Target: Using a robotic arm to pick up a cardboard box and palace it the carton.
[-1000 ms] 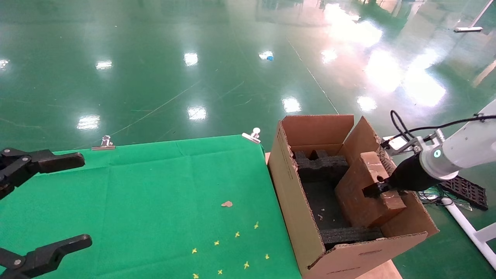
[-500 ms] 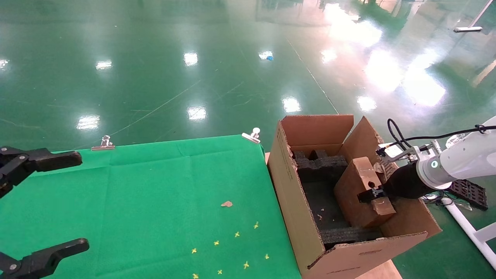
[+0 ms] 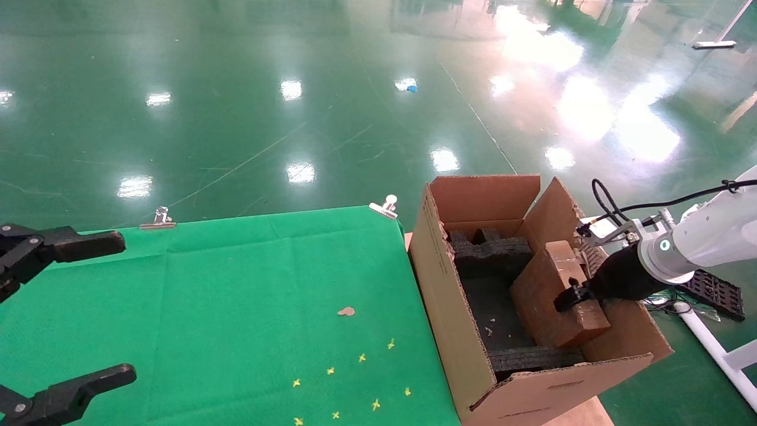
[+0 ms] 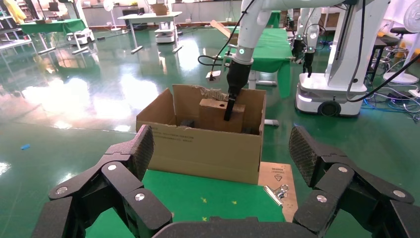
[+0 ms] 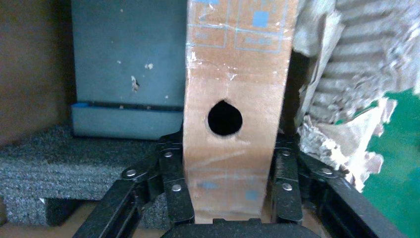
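The carton [image 3: 445, 296] stands open at the right end of the table, with black foam blocks [image 3: 489, 253] inside. My right gripper [image 3: 569, 294], on the white robotic arm [image 3: 704, 239], is shut on the cardboard box [image 3: 541, 293]. It holds the box tilted inside the carton, against the right side. In the right wrist view the fingers [image 5: 173, 173] clamp both broad sides of the cardboard box [image 5: 233, 69], just below its round hole. My left gripper [image 3: 127, 306] is open and empty over the table's left edge. The left wrist view shows the carton [image 4: 198, 148] and the cardboard box [image 4: 213, 114].
A green cloth [image 3: 236, 307] covers the table, held by metal clips [image 3: 385, 207]. Yellow marks [image 3: 361, 358] and a brown scrap [image 3: 346, 311] lie on it. A black tray [image 3: 712, 293] and a white frame [image 3: 715, 349] are on the floor to the right.
My right gripper sank with the cardboard box deeper into the carton, then shifted slightly and tilted it back. The left arm barely moved.
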`<state>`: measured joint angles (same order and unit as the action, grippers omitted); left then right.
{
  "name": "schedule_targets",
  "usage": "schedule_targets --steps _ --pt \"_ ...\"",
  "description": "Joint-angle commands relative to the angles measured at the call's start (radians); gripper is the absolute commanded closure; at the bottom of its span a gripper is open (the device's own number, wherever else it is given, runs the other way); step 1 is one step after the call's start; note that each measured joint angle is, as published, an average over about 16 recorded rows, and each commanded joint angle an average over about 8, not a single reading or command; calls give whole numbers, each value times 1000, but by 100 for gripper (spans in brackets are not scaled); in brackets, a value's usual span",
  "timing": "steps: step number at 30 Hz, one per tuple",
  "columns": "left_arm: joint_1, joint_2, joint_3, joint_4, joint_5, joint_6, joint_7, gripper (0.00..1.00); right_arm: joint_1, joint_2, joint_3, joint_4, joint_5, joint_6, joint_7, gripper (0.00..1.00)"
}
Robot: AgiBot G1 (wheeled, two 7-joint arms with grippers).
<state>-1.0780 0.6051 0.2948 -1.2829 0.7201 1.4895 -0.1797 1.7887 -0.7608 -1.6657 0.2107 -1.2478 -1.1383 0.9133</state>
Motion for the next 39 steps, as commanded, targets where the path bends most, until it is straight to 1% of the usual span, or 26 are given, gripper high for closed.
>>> schedule_targets --steps 1,7,11,16,22,24,26,32,36,39 --pt "0 0 0 0 0 0 0 0 3 -5 0 -9 0 -3 -4 0" --pt "0 0 0 0 0 0 0 0 25 -12 3 -22 1 -13 -27 0" --pt "0 0 1 0 0 0 0 0 72 -10 6 -19 -1 -27 -57 0" --pt "0 0 1 0 -1 0 0 0 198 11 23 13 4 -57 -131 0" --pt "0 -1 1 0 -1 -1 1 0 371 67 65 75 33 -89 -227 0" --pt "0 -1 1 0 -1 -1 1 0 414 88 78 102 41 -81 -258 0" --pt "0 -1 2 0 -1 -1 1 0 442 113 93 141 50 -56 -294 0" --pt "0 -1 2 0 -1 -1 1 0 466 182 133 249 81 26 -378 0" --pt "0 -1 2 0 -1 -1 1 0 450 206 172 302 102 40 -402 0" --pt "0 -1 2 1 -2 -1 1 0 409 208 220 337 120 27 -416 0"
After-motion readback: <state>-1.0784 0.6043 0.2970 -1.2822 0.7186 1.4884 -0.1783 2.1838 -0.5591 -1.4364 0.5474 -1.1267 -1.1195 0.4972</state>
